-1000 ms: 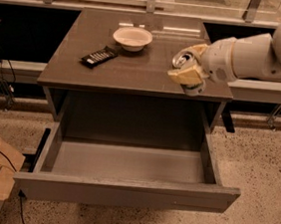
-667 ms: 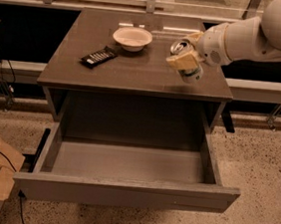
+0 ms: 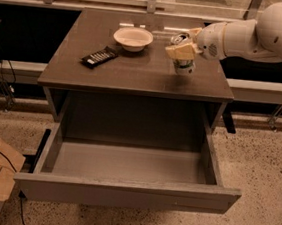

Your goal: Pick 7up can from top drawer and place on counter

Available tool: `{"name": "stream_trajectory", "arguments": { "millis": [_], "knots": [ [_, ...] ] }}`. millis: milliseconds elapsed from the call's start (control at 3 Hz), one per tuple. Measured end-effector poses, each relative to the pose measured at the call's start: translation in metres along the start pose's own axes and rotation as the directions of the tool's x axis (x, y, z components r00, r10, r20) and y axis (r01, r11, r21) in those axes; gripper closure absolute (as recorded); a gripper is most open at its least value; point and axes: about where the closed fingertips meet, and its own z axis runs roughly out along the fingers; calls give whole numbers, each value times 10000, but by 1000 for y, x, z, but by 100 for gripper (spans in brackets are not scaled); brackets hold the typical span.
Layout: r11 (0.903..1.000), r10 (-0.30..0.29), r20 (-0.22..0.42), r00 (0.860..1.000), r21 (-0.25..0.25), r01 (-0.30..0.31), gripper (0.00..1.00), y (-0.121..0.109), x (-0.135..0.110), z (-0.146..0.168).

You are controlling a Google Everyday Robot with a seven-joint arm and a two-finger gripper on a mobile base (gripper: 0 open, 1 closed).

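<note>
Presently, the can (image 3: pixel 185 66) has been lowered toward the worktop (image 3: pixel 135 73) by the gripper (image 3: pixel 181 52), jaws now opening around it, so release is judged under way.

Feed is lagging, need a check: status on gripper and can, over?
Gripper opening around 7up can, low over counter. Top drawer open. White bowl, black snack bar apart from it, not blocking.

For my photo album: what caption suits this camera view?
The gripper releases the 7up can at the counter right side, top drawer pulled open below.
</note>
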Motion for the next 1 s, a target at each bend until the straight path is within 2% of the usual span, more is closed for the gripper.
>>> {"name": "stream_trajectory", "arguments": {
  "millis": [333, 667, 1000],
  "knots": [
    [9928, 1177, 1812, 9764, -441, -1115, 28, -11, -1, 1],
    [9825, 1851, 2690, 9452, -687, -1729, 3, -17, 1, -5],
    [9823, 1861, 2695, 9449, -725, -1727, 0, -16, 0, -3]
  ]
}}
